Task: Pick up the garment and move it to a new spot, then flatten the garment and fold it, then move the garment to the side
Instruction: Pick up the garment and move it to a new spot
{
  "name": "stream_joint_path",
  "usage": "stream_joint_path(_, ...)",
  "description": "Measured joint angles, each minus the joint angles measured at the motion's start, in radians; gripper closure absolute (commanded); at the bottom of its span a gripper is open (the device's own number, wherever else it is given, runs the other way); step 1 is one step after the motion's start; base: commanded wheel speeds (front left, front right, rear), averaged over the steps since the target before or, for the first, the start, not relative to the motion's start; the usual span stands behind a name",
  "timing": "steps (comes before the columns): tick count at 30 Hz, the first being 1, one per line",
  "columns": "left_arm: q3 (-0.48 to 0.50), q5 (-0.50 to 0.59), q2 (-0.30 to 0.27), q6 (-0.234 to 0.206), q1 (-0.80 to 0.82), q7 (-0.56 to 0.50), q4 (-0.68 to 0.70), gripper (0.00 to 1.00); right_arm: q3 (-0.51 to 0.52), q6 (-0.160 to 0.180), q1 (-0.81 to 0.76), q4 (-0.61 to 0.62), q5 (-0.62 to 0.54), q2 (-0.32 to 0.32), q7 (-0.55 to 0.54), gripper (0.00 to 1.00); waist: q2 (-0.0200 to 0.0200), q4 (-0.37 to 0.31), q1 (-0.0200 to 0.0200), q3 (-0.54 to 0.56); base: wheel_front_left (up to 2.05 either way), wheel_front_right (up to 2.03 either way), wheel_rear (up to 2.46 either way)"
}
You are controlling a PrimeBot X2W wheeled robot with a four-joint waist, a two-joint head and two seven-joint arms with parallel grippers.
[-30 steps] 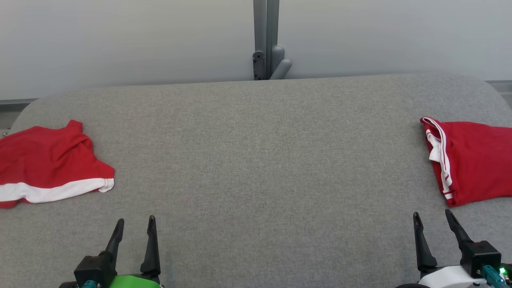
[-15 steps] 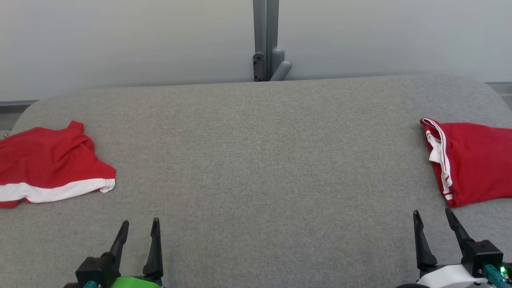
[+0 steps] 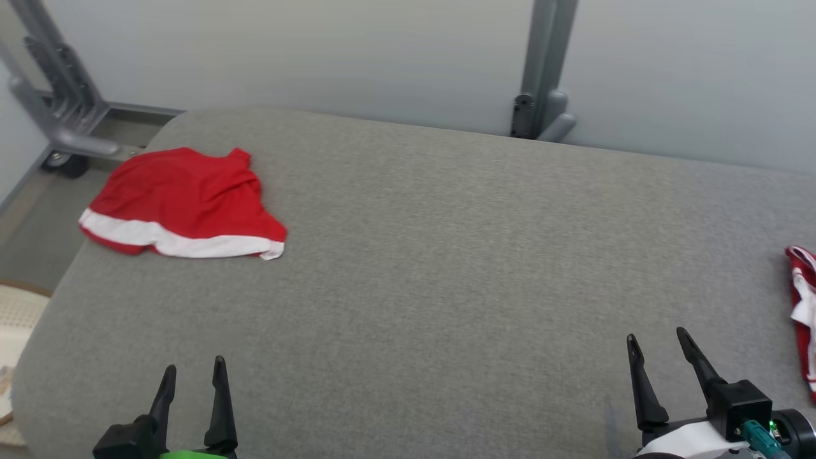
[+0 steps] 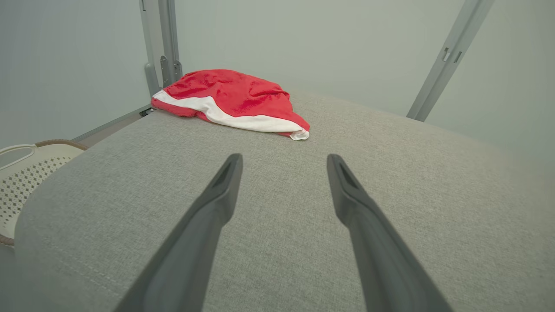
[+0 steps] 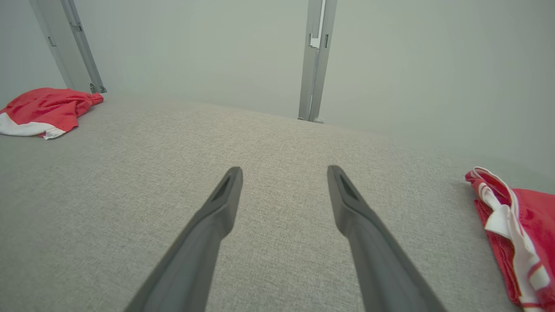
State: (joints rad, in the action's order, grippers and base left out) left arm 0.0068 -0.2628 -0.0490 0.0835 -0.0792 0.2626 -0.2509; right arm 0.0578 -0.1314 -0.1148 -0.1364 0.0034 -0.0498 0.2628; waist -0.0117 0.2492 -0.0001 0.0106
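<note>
Now the head camera is looking further to the robot's left than a second ago, so the whole picture is sitting shifted rather than the cloth. The garment (image 3: 178, 197), a crumpled red piece with a white band along its near edge, is lying at the far left corner of the grey padded table (image 3: 446, 255). It is showing whole, where before the left edge was cutting it. The folded red piece with red-white striped trim (image 3: 804, 306) is lying at the table's right side, now mostly cropped by the right edge.

The left gripper (image 3: 194, 366) and right gripper (image 3: 656, 336) are still hovering low at the near edge, fingers spread apart and holding nothing, both well apart from either cloth.

The garment is lying so bunched that its outline and front are hard to read in every view. The left gripper's body is running off the bottom of the head view. A pale perforated basket (image 4: 21, 173) is standing beside the table's left end, cut by the frame.
</note>
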Motion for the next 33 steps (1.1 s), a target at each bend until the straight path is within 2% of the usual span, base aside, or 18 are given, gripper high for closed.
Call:
stream_joint_path(8,0.054,-0.001,-0.001,0.0,-0.023,0.0,0.019,0.0,-0.035,0.0,0.002,-0.01,0.001,0.001,0.0,0.0,0.0,0.167,0.0,0.009,0.0,0.0,0.0)
stream_joint_path(13,0.053,-0.019,-0.001,0.004,-0.02,0.0,0.026,0.0,-0.049,0.0,0.005,-0.008,-0.002,0.002,0.0,0.0,0.0,0.227,0.0,0.007,0.0,0.0,0.0)
stream_joint_path(16,0.042,-0.082,-0.001,0.011,0.024,0.0,0.011,0.0,-0.044,0.0,0.025,0.001,-0.023,0.002,0.0,0.0,0.0,0.235,0.0,-0.012,0.0,0.0,0.0)
stream_joint_path(18,0.017,-0.126,-0.001,0.023,0.109,0.0,-0.018,0.0,-0.039,0.0,0.057,0.016,-0.067,-0.001,0.0,0.0,0.0,0.238,0.0,-0.041,0.0,0.0,0.0)
stream_joint_path(24,-0.024,-0.211,-0.003,0.041,0.366,-0.008,-0.181,0.0,0.003,0.0,0.147,0.054,-0.094,-0.078,0.0,0.0,0.0,0.237,0.0,-0.14,0.0,0.0,0.0)
stream_joint_path(33,-0.2,-0.37,-0.083,0.046,0.769,-0.047,-0.427,0.0,0.007,0.0,0.281,0.116,-0.105,-0.161,0.0,0.0,0.0,0.186,0.0001,-0.356,0.0,0.0,0.0)
